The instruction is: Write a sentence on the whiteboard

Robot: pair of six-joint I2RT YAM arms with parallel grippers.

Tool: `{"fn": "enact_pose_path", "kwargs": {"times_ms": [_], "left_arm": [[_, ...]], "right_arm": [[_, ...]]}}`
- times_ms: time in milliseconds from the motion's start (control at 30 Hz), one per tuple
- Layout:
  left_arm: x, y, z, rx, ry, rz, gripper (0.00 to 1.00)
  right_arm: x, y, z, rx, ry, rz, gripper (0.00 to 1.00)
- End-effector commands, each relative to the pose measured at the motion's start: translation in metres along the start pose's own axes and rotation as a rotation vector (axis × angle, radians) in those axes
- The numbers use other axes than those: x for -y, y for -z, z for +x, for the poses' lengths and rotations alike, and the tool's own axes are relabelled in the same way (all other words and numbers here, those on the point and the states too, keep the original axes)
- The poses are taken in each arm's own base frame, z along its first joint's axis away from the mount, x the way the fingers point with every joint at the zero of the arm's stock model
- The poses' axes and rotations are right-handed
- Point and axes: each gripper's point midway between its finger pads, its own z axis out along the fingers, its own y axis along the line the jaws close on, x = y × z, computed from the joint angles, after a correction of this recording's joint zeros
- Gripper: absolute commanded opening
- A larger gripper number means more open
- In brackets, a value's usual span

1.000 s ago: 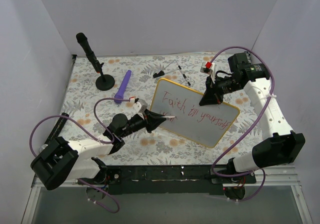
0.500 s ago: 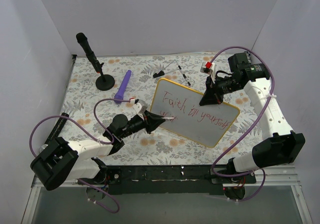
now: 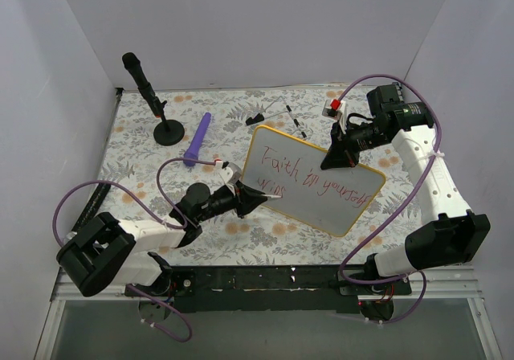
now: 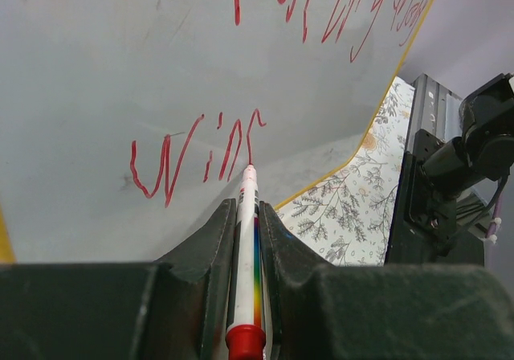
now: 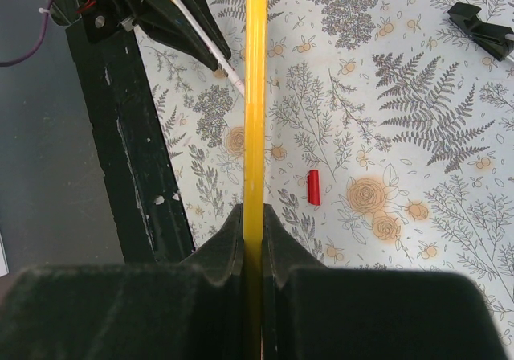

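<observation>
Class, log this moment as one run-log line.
left gripper: shut on marker, tip at whiteboard | right gripper: shut on whiteboard rim | sentence: second line begun

There was one whiteboard (image 3: 317, 211), and it carried two lines of red writing (image 3: 309, 177). Two grippers were counted: the left gripper (image 3: 255, 198) and the right gripper (image 3: 336, 161). One red marker (image 4: 245, 247) showed, and one loose red cap (image 5: 314, 187) lay on the one flowered cloth (image 3: 241, 235). At the far left stood one black microphone (image 3: 143, 79), with one purple stick (image 3: 198, 137) to its right. Two thin pens (image 3: 297, 124) lay at the far middle. Two purple cables (image 3: 88, 195) showed, one on each side.
</observation>
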Motion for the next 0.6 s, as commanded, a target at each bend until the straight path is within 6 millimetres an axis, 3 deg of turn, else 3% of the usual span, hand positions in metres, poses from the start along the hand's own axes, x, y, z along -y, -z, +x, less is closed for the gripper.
{"fn": "enact_pose_path", "kwargs": {"times_ms": [0,233,567], "left_arm": [[0.004,-0.005,-0.007,0.016,-0.014,0.021,0.0],[-0.005,0.003,0.006,-0.014,-0.006,-0.027,0.0],[-0.011,0.011,0.002,-0.004,-0.023,-0.076,0.0]], "right_arm": [[-0.027,0.008,-0.025,0.11,0.034,-0.065,0.01],[-0.027,0.009,-0.025,0.11,0.034,-0.065,0.01],[-0.027,0.009,-0.026,0.112,0.035,-0.064,0.01]]}}
